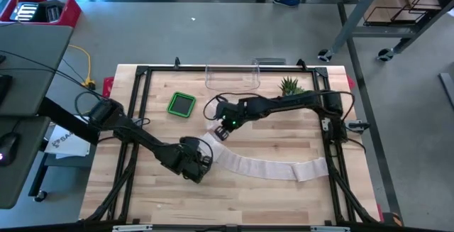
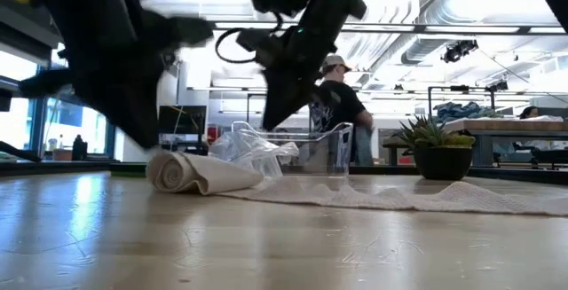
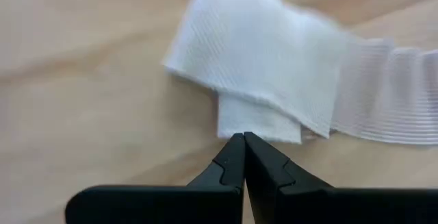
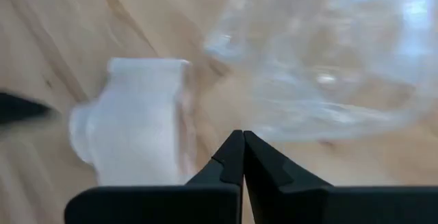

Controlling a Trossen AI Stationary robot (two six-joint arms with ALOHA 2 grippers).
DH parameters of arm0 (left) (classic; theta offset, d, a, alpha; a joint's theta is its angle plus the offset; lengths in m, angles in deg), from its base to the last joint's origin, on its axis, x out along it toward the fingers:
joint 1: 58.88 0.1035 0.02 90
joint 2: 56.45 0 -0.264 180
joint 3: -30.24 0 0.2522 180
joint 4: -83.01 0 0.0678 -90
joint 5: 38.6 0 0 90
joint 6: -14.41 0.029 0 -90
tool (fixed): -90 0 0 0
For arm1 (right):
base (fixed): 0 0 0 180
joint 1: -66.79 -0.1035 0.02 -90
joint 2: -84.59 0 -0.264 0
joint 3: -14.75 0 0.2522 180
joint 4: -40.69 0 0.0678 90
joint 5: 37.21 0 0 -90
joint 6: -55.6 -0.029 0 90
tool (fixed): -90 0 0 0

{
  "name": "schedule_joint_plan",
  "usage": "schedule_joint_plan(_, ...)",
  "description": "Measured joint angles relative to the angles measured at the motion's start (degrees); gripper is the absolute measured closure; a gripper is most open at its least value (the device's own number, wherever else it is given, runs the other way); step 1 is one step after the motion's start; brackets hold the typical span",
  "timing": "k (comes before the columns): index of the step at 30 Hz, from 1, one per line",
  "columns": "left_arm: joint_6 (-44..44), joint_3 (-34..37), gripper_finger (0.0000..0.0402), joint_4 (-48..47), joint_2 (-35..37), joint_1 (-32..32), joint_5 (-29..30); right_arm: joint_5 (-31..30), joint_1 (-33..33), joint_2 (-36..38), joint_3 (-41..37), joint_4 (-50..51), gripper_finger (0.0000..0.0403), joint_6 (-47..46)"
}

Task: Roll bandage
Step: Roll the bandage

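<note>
The white bandage [image 1: 273, 167] lies across the wooden table. Its left end is wound into a short roll [image 2: 182, 173], and the flat strip [image 2: 399, 197] runs toward the table's right edge. In the left wrist view the rolled end [image 3: 260, 66] lies just ahead of my shut left gripper [image 3: 243, 138], which is at the roll's near side [image 1: 202, 162]. My right gripper [image 1: 223, 127] is shut and hangs above the table at the roll's far side. In its wrist view the roll [image 4: 137, 135] lies below it, apart from the fingers. My left gripper points its shut fingertips down and forward at the near edge of the bandage's rolled end [image 3: 263, 122]. I cannot tell whether the tips touch the cloth or stop just short of it.
Crumpled clear wrap [image 2: 257, 148] lies just behind the roll. Farther back stand a clear container [image 1: 233, 76], a small potted plant [image 1: 291, 86] and a green-rimmed square object [image 1: 182, 103]. A black frame [image 1: 142, 72] borders the table. A person [image 2: 342, 95] stands beyond the table.
</note>
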Motion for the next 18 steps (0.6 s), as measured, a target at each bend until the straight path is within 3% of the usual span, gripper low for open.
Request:
schedule_joint_plan(6,2.08,-0.04,0.0401,-12.34,9.15,-3.90,3.80,-1.74,-0.40,4.22,0.00,10.02,0.0403,6.33)
schedule_joint_plan(11,2.63,-0.04,0.0401,-18.26,14.06,-6.32,4.42,0.37,-5.72,4.71,-1.37,13.03,0.0403,6.45)
schedule_joint_plan(15,7.70,-0.04,0.0401,-16.63,17.21,-5.19,4.40,3.09,-12.91,5.29,-8.03,11.30,0.0403,-2.07)
schedule_joint_plan(18,22.81,-0.10,0.0401,-9.06,18.38,-1.62,1.12,4.36,-19.20,7.22,-14.53,7.59,0.0403,-13.59)
